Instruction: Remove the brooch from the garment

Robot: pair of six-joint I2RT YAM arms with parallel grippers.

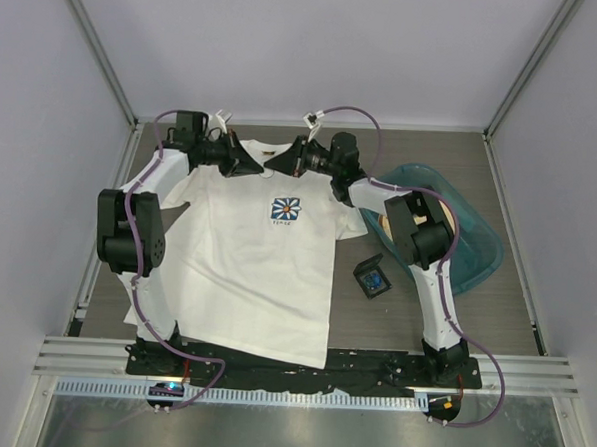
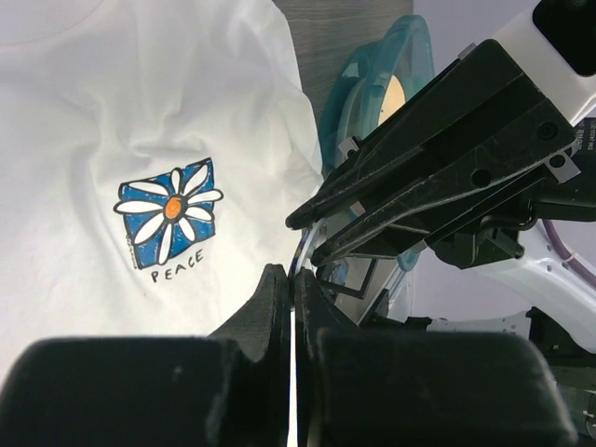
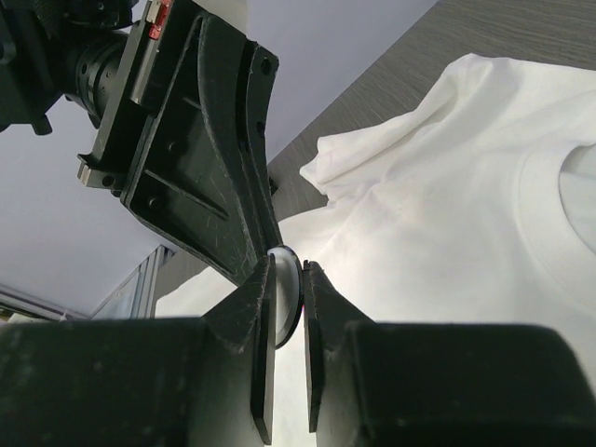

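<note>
The garment (image 1: 246, 271) is a white T-shirt lying flat, with a blue flower print (image 1: 285, 210) on its chest. Both grippers meet tip to tip over its collar. The brooch (image 3: 287, 291) is a small round disc with a dark rim. It stands on edge between the pads of my right gripper (image 3: 289, 272), which is shut on it. My left gripper (image 2: 292, 275) is shut, and the brooch's thin dark rim (image 2: 300, 253) rises from between its tips. From the right wrist, the left fingers (image 3: 205, 168) come down onto the disc's top edge. In the top view the brooch is a small pale disc just below the meeting fingertips.
A small black open box (image 1: 373, 279) lies on the table to the right of the shirt. A teal bin (image 1: 477, 255) sits at the right, partly under the right arm. Grey walls close in the back and sides.
</note>
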